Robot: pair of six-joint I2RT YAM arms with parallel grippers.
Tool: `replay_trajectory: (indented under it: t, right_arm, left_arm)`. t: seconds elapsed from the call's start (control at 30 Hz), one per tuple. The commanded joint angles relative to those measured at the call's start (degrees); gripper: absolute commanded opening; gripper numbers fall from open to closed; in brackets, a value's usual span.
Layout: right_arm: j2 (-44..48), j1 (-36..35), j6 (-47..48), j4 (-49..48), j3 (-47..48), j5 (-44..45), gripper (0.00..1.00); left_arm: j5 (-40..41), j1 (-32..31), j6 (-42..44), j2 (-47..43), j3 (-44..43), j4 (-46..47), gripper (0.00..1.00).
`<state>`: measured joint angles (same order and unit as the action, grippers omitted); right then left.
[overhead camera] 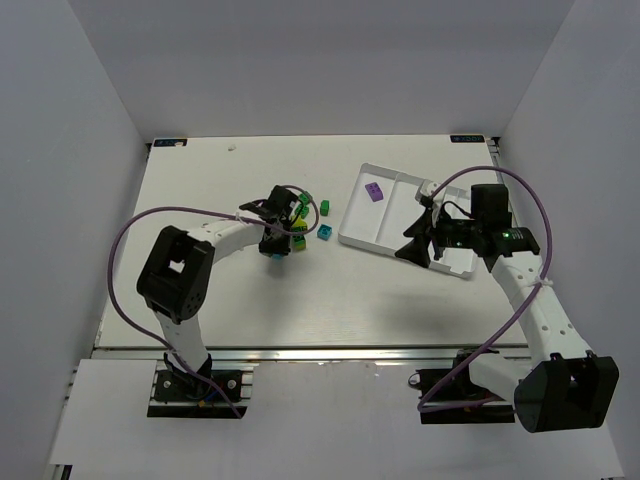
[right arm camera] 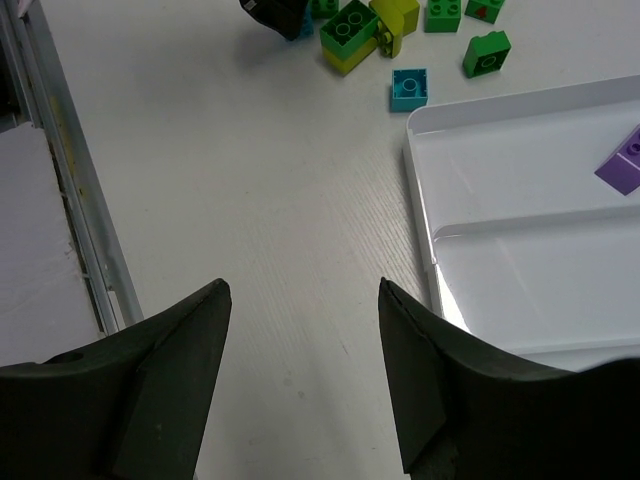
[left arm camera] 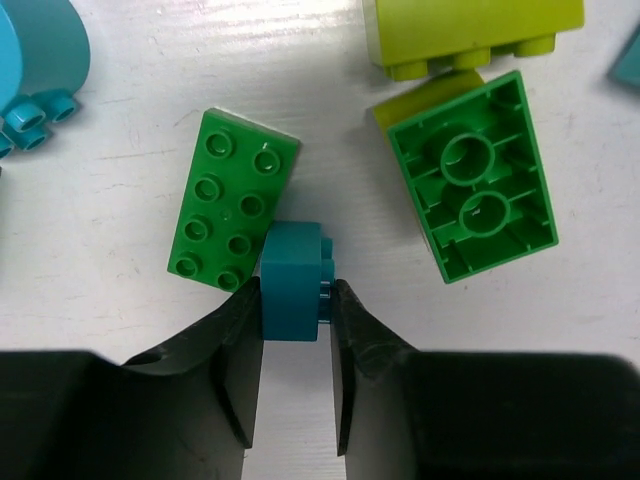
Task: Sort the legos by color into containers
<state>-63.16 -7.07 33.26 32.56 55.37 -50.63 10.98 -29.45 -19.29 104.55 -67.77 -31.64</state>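
A small teal lego [left arm camera: 292, 285] sits on the table with my left gripper [left arm camera: 296, 300] shut on it, one finger on each side. Against it lies a green studded lego [left arm camera: 233, 200]. An upside-down green lego [left arm camera: 472, 175] and a yellow-green one [left arm camera: 470, 30] are just beyond. From above, the left gripper [overhead camera: 275, 245] is at the near edge of the lego cluster [overhead camera: 303, 215]. The white tray [overhead camera: 345, 240] of containers holds one purple lego [overhead camera: 374, 192] in its left compartment. My right gripper [right arm camera: 303, 290] is open and empty over bare table beside the tray's rim [right arm camera: 420, 190].
Loose legos lie between the cluster and the tray: a teal one and a green one. A larger cyan piece [left arm camera: 35, 60] lies left of the gripped lego. White walls enclose the table.
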Motion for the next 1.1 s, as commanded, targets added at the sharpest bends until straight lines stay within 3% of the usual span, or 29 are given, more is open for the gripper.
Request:
replay_trajectory:
  t: [0.0, 0.03, 0.2, 0.27, 0.3, 0.33, 0.4, 0.43, 0.63, 0.77, 1.07]
  right_arm:
    - [0.6, 0.5, -0.6, -1.3, -0.1, -1.6, 0.66]
    - [0.6, 0.6, -0.5, -1.2, -0.1, -1.6, 0.66]
    - [1.1, 0.7, -0.1, -0.5, -0.1, -1.8, 0.66]
    - [1.8, 0.7, -0.5, -0.7, -0.1, -1.9, 0.61]
    - [2.1, 0.7, -0.9, -1.3, -0.2, -1.8, 0.56]
    - [2.3, 0.8, -1.5, -1.8, -0.1, -1.5, 0.38]
    - [2.9, 1.2, -3.5, -2.6, 0.0, -0.4, 0.17]
    - [3.2, 1.4, -4.2, -3.6, 0.0, 0.0, 0.0]
    - [5.5, 3.6, -11.0, -8.0, -0.9, 5.4, 0.0]
    - [7.3, 5.8, -13.6, -10.8, -2.2, 7.9, 0.0]
    - [8.0, 8.9, -15.2, -10.5, -2.6, 8.3, 0.03]
  left_arm:
    - [1.7, -0.3, 0.7, -0.1, -2.4, 0.2, 0.31]
    - [1.6, -0.3, 0.4, -0.2, -2.8, -0.2, 0.24]
    - [0.4, -1.1, -1.9, -4.3, -2.9, -1.7, 0.13]
    - [-2.4, -1.3, -4.3, -8.5, -1.2, -1.2, 0.07]
    - [-3.6, -1.4, -5.3, -10.0, -0.5, -0.7, 0.05]
    - [-6.3, -1.6, -7.4, -12.6, 0.0, 0.2, 0.03]
    - [-8.7, -2.6, -9.5, -14.7, 1.1, 1.1, 0.01]
    - [-9.4, -3.1, -11.3, -15.5, 1.2, 2.6, 0.01]
    - [-16.1, -8.4, -15.3, -14.7, -3.9, 10.4, 0.0]
    - [-18.5, -11.8, -14.6, -6.4, -12.9, 12.7, 0.0]
    - [-24.3, -15.0, -16.0, 20.7, -41.6, 17.6, 0.0]
